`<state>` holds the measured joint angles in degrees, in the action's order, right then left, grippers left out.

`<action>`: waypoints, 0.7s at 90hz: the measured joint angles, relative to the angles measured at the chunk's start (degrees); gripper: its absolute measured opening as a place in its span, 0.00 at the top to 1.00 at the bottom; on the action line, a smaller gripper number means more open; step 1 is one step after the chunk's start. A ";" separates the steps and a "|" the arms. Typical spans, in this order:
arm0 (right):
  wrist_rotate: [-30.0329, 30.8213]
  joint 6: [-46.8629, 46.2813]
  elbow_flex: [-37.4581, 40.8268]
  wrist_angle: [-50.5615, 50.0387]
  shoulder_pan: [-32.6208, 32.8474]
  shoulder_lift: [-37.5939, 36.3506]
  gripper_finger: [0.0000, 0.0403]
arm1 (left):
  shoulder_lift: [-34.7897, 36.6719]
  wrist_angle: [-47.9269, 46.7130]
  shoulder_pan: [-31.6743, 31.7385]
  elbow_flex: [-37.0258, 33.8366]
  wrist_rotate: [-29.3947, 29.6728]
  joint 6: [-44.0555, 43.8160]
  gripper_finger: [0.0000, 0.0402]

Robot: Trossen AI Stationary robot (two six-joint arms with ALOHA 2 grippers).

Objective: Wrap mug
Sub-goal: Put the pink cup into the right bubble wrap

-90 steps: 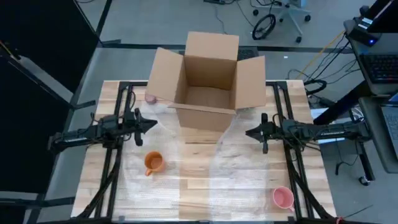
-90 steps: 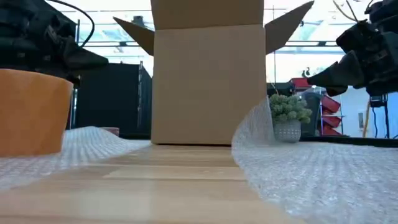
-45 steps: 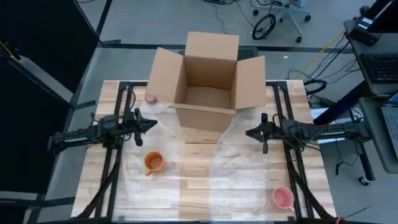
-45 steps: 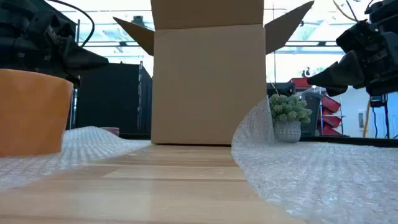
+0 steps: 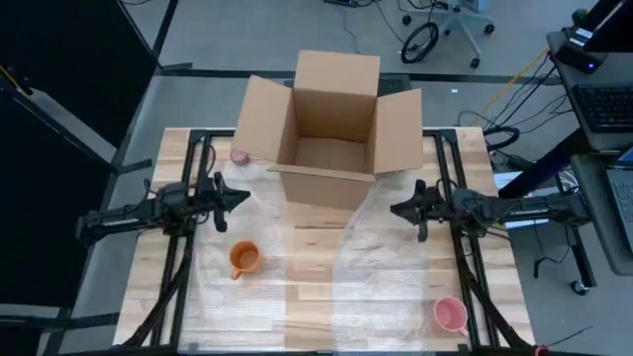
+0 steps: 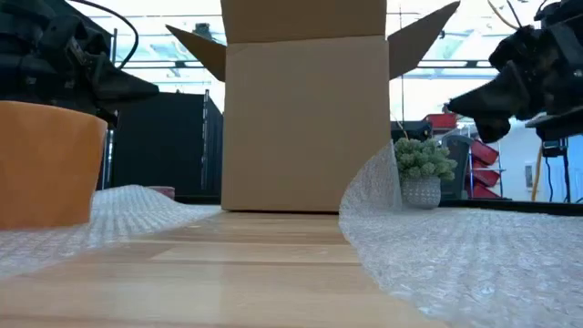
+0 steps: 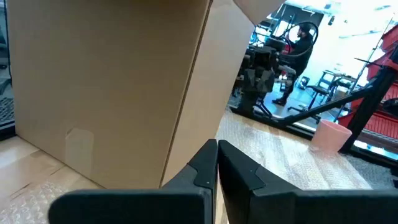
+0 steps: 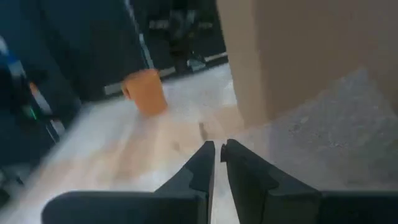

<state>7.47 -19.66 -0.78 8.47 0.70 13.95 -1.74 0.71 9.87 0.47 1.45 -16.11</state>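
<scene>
Open cardboard box [image 5: 331, 129] sits at the middle of the tabletop's [image 5: 307, 307] far edge, all four flaps up.

Orange mug [image 5: 243, 260] stands upright on the left half of the tabletop, on a sheet of bubble wrap [image 5: 232, 287] that covers the left-front area. Nothing touches the mug. In the low view it fills the left edge of the frame [image 6: 46, 164].

A second sheet of bubble wrap [image 5: 396, 267] lies across the right half, its far end curling up against the front of the box.

Pink mug [image 5: 450, 314] is upright near the front-right corner, at the edge of that right sheet. Another small pink thing [image 5: 239, 156] sits by the box's left flap near the far-left; can't tell what it is.

Left gripper [image 5: 243, 197] hovers over the left side of the tabletop, between the box and the orange mug, well clear of both. Fingers are pressed together, empty; the left wrist view shows the two tips [image 7: 217, 163] meeting with the box wall just ahead.

Right gripper [image 5: 396, 210] hovers over the right sheet near the box's front-right corner. Fingers nearly closed with only a thin slit between them, empty, per the right wrist view [image 8: 217, 160], which also shows the orange mug [image 8: 144, 91] across the tabletop.
</scene>
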 joint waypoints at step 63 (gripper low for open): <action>0.94 -2.09 0.00 13.26 0.03 -0.06 0.93 | -0.02 6.60 0.12 0.00 2.49 -13.41 1.00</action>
<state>8.40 -21.75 -0.78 21.73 0.73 13.89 -1.76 7.31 9.99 0.47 3.94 -29.52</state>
